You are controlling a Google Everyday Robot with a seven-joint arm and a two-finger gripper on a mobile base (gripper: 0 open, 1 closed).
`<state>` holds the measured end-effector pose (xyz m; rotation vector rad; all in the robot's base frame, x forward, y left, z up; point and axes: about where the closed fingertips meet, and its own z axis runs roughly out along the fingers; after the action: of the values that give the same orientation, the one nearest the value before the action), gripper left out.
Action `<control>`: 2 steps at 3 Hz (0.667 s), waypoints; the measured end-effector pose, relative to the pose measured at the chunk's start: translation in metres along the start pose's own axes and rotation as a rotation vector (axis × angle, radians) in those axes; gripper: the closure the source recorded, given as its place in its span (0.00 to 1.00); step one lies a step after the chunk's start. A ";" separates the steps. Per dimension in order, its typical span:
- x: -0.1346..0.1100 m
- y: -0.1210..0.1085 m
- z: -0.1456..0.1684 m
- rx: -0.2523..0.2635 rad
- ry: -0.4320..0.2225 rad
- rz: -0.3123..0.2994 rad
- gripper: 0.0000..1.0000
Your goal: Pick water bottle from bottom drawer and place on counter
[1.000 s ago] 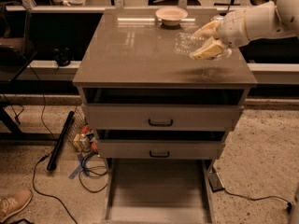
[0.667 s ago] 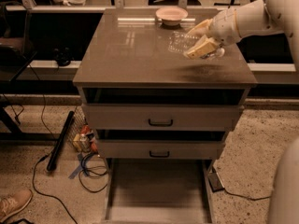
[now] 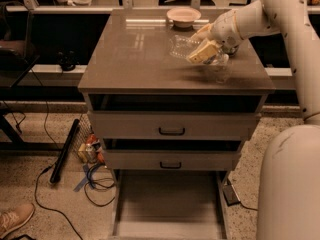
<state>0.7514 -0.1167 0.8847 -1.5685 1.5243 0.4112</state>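
Big change first: the arm [image 3: 287, 19] has swung in, and its pale body [image 3: 290, 184] now fills the lower right, well below and to the right of the claw [image 3: 196, 47]. A second ago the claw hung nearer the counter's right edge. Now it sits further left, closer to the middle of the slab.

The counter [image 3: 135, 64] lies right under the claw. I've got wide bare surface to the claw's left and a fair strip in front before the near edge. The right edge is behind the wrist, with less room on that side.

The bottom drawer [image 3: 170, 204] is pulled out far below the claw, down at floor level, and its tray looks bare. The two black-handled drawers [image 3: 172, 125] between it and the counter are partly pulled out.

The bowl [image 3: 183, 16] sits just beyond the claw toward the back edge, apart from it, same spot as before.

The claw is clamped on the water bottle [image 3: 179, 45]. The clear crinkled body sticks out to the left past the fingers [image 3: 201, 52], lying roughly sideways, low over the counter. I can't tell whether it touches the surface.

Off to the lower left, well clear of the claw: cables [image 3: 95, 184] and a shoe [image 3: 15, 220] on the floor.
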 end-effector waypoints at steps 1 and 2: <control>0.005 -0.004 0.010 -0.009 0.015 0.035 0.77; 0.010 -0.007 0.017 -0.018 0.039 0.063 0.53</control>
<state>0.7661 -0.1111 0.8698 -1.5537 1.6076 0.4337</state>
